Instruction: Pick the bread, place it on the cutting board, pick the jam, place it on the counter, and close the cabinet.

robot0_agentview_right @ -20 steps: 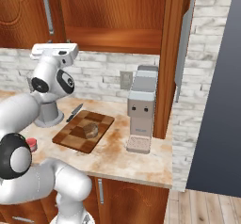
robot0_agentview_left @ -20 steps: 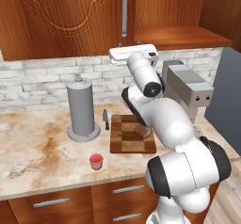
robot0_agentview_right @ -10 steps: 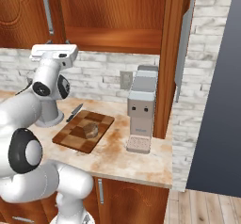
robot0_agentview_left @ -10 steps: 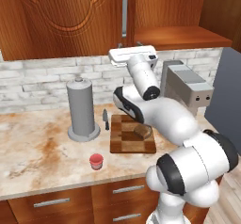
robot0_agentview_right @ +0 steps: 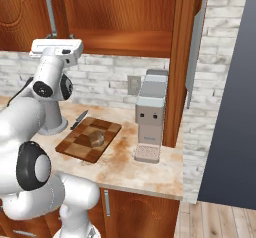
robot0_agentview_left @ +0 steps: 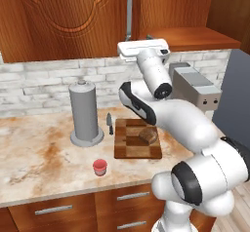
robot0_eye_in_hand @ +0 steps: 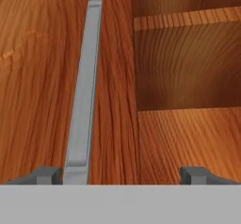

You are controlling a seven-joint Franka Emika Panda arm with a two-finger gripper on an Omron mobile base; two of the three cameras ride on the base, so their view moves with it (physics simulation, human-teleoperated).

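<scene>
The bread [robot0_agentview_left: 148, 136] [robot0_agentview_right: 96, 138] lies on the checkered cutting board [robot0_agentview_left: 128, 148] [robot0_agentview_right: 75, 147]. In front of the board, to its left, the red jam [robot0_agentview_left: 99, 167] stands on the counter [robot0_agentview_left: 39, 163]. My arm is raised, with the hand [robot0_agentview_left: 142, 48] at the bottom edge of the cabinet [robot0_agentview_left: 73, 16]. In the hand view my gripper [robot0_eye_in_hand: 122, 176] is open and holds nothing. The left door's silver handle [robot0_eye_in_hand: 84, 100] runs up just beside the left fingertip [robot0_eye_in_hand: 47, 175]. The cabinet's right half stands open, showing a bare shelf [robot0_eye_in_hand: 188, 18]. Its door [robot0_agentview_right: 187, 57] is swung out.
A grey cylinder [robot0_agentview_left: 85, 111] stands on the counter left of the board, with a knife [robot0_agentview_left: 110, 124] between them. A grey appliance [robot0_agentview_right: 150, 117] sits right of the board, below the open door. Drawers with metal handles [robot0_agentview_left: 53, 209] run under the counter.
The arm's elbow and lower links have swung over while the hand has stayed at the cabinet's bottom edge. Bread, board and jam have not moved.
</scene>
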